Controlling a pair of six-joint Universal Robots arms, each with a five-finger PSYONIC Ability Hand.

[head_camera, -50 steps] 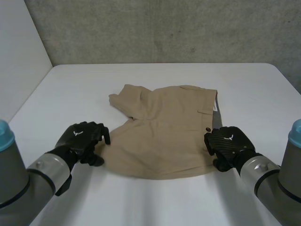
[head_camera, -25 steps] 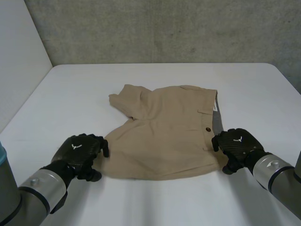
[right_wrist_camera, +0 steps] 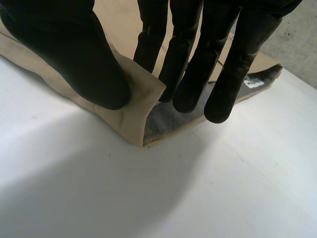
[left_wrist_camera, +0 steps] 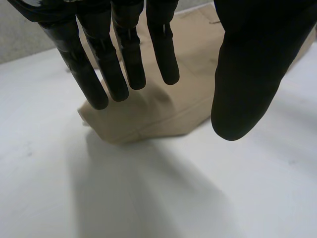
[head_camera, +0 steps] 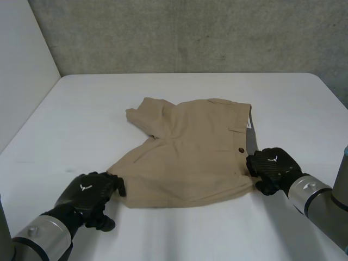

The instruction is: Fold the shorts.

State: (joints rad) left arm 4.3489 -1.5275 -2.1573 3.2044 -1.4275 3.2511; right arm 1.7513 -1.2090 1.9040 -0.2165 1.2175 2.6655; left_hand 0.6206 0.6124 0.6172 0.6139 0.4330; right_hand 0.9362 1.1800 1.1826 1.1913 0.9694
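We see the left hand (head_camera: 87, 194) spread wide by one near corner of the shorts (head_camera: 190, 157). The right hand (head_camera: 272, 166) pinches the other.

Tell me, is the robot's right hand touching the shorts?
Touching. The right wrist view shows the right hand pinching a lifted waistband corner of the shorts between its thumb and fingers.
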